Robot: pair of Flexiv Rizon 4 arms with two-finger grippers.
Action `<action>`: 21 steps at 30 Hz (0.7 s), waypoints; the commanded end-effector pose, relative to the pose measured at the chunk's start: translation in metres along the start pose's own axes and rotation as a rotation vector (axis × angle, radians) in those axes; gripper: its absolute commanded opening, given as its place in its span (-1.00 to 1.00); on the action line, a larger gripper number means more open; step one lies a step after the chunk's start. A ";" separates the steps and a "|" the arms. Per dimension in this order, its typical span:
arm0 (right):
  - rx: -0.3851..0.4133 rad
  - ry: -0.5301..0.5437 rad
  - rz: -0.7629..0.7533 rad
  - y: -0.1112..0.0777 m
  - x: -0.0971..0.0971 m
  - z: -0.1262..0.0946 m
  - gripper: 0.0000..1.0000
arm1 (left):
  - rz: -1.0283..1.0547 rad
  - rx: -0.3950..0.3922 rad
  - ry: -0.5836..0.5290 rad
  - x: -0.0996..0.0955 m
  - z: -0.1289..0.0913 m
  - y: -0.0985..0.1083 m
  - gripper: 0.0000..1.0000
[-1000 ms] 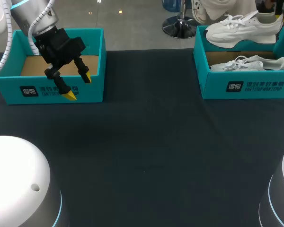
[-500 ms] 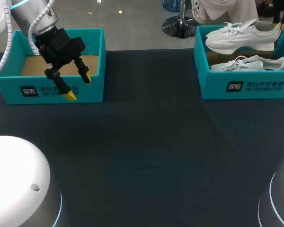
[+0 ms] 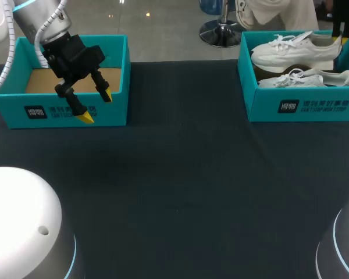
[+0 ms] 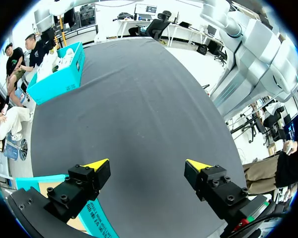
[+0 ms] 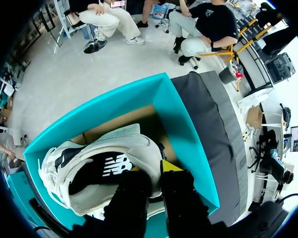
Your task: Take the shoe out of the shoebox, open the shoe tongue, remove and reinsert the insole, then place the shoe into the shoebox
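My right gripper [image 3: 338,36] is shut on the heel of a white shoe [image 3: 291,52] and holds it level, just inside the top of the teal shoebox [image 3: 302,107] at the table's far right. A second white shoe [image 3: 305,78] lies under it on the box's cardboard floor. In the right wrist view my right gripper [image 5: 151,171] pinches the heel collar of the shoe [image 5: 104,168] over the shoebox [image 5: 184,129]. My left gripper [image 3: 96,106] hangs open and holding nothing over the front wall of another teal box [image 3: 23,110]; in its own view the left gripper [image 4: 148,164] faces bare cloth.
A dark cloth [image 3: 180,186] covers the table between the two boxes. The left box shows only its brown cardboard floor [image 3: 38,80]. From the left wrist the right shoebox [image 4: 59,79] stands at the table's far end.
The held shoe has come down from above the right box's rim into its top. The left arm has stayed still.
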State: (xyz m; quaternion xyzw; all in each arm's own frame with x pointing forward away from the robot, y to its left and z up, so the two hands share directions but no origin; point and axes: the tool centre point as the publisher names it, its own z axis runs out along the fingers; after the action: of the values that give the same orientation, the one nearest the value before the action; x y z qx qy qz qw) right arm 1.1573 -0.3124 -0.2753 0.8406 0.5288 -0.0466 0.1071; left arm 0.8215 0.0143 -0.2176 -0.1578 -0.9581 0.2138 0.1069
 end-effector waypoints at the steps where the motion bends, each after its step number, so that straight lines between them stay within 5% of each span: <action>1: 0.009 -0.001 -0.005 0.008 0.004 0.011 -1.00 | 0.000 -0.002 0.001 0.000 -0.001 0.000 1.00; 21: 0.036 -0.018 0.014 0.000 0.008 0.043 -1.00 | 0.000 -0.002 0.001 0.000 -0.001 0.000 1.00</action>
State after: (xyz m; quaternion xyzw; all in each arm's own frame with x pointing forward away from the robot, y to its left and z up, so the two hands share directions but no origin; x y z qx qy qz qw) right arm 1.1562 -0.3143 -0.3179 0.8444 0.5226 -0.0593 0.1017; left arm 0.8215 0.0143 -0.2176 -0.1578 -0.9581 0.2138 0.1069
